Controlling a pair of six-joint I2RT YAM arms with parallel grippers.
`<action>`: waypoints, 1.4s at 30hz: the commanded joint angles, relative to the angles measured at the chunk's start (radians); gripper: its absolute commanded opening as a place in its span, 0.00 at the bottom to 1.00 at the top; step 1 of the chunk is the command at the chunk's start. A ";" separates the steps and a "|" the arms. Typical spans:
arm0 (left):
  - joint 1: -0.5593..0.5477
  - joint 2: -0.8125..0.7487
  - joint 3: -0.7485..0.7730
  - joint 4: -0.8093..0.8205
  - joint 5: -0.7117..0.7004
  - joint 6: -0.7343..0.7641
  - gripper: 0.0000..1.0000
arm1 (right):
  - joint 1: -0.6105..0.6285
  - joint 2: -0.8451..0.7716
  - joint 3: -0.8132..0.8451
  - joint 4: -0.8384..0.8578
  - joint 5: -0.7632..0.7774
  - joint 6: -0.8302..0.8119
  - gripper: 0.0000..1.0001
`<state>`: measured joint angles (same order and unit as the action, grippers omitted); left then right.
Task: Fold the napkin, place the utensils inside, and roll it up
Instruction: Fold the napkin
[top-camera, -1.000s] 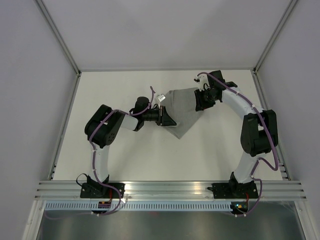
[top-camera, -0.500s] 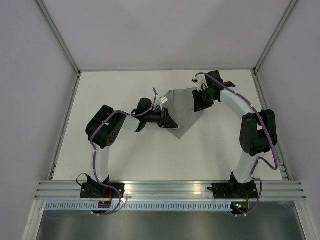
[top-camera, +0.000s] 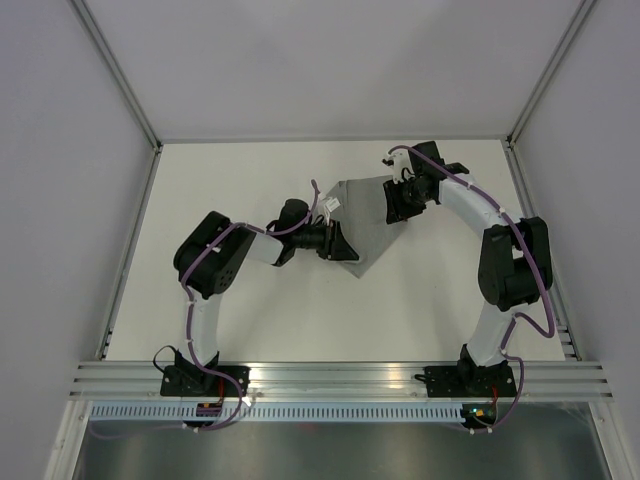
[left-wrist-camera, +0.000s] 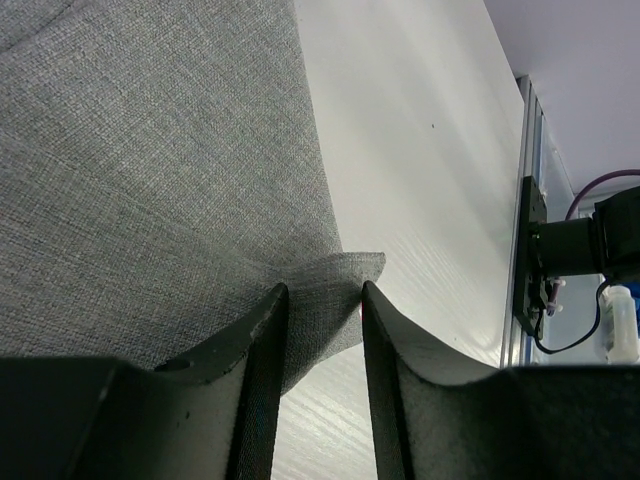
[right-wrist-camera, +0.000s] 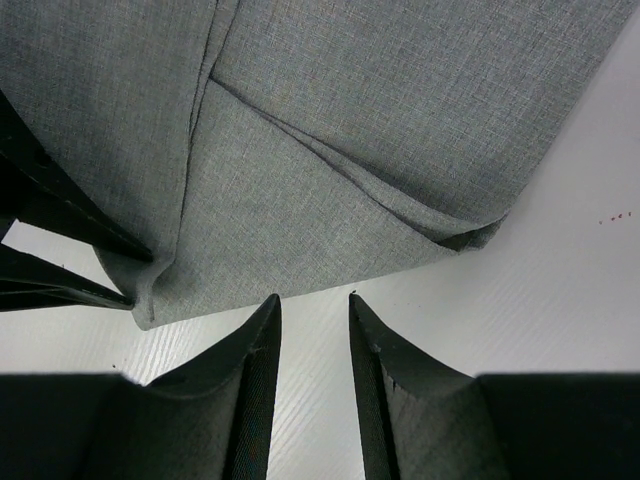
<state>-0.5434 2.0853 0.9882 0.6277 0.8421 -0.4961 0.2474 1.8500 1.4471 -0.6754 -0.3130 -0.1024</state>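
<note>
Since a second ago the left jaws (top-camera: 343, 248) have slid a little nearer and rightward along the napkin's (top-camera: 366, 215) left edge, while the right jaws (top-camera: 396, 205) have barely shifted. The napkin is grey, felt-like woven cloth, folded into a rough wedge with creased overlapping layers. It lies mid-worktop (top-camera: 300, 310), which is pale, matte and faintly grained, with plain white walls (top-camera: 320, 70) around it. The left jaws stand narrowly parted with a curled napkin corner in the gap. The right jaws are narrowly parted over bare worktop just off the cloth's edge. Both napkin sides hide beneath the jaws from above. Dark wedges (right-wrist-camera: 50, 230) at the right wrist view's edge are cut off and unidentifiable.
</note>
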 joint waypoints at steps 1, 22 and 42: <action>-0.020 -0.019 0.021 0.000 -0.023 0.063 0.41 | 0.010 0.006 0.038 -0.024 0.006 -0.002 0.39; -0.023 -0.175 0.033 -0.049 -0.089 0.087 0.43 | 0.030 0.008 0.041 -0.026 0.015 -0.006 0.40; 0.235 -0.893 -0.128 -0.502 -0.712 -0.148 0.52 | 0.476 -0.046 0.002 0.108 0.336 -0.118 0.56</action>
<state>-0.3080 1.2442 0.8349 0.2680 0.2237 -0.6243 0.6678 1.8450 1.4506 -0.6094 -0.1017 -0.1940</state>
